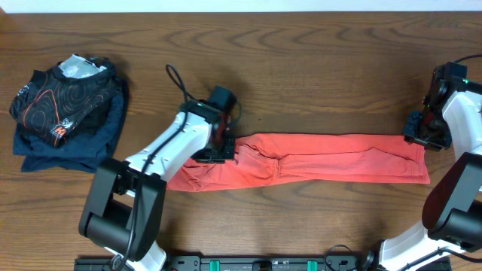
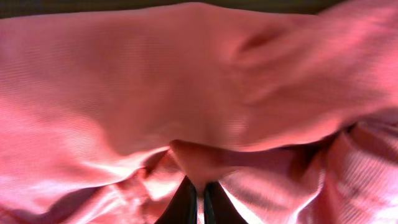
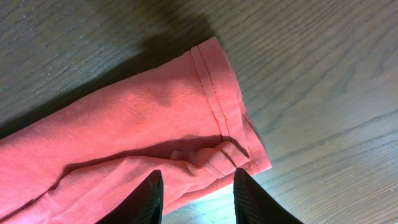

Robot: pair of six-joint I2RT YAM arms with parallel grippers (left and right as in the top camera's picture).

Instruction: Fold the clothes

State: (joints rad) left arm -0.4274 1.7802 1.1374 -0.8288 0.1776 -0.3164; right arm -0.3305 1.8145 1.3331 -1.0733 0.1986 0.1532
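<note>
The clothes [image 1: 331,158] are one coral-red T-shirt, lying as a long narrow strip across the wooden table; no print shows. My left gripper [image 1: 219,147] is down on the strip's rumpled left part. In the left wrist view, red cloth [image 2: 186,81] fills the frame, and the left gripper [image 2: 198,186] is shut on a pinched ridge of it. My right gripper [image 1: 422,137] is at the strip's right end. In the right wrist view, the right gripper [image 3: 198,175] stands open over the hemmed corner [image 3: 230,149], its fingers astride the folded edge.
A black garment with orange contour lines [image 1: 66,98] lies on a folded navy-blue garment [image 1: 94,143] at the far left. Bare wooden table [image 1: 316,75] stretches behind the strip. The arm bases stand along the front edge.
</note>
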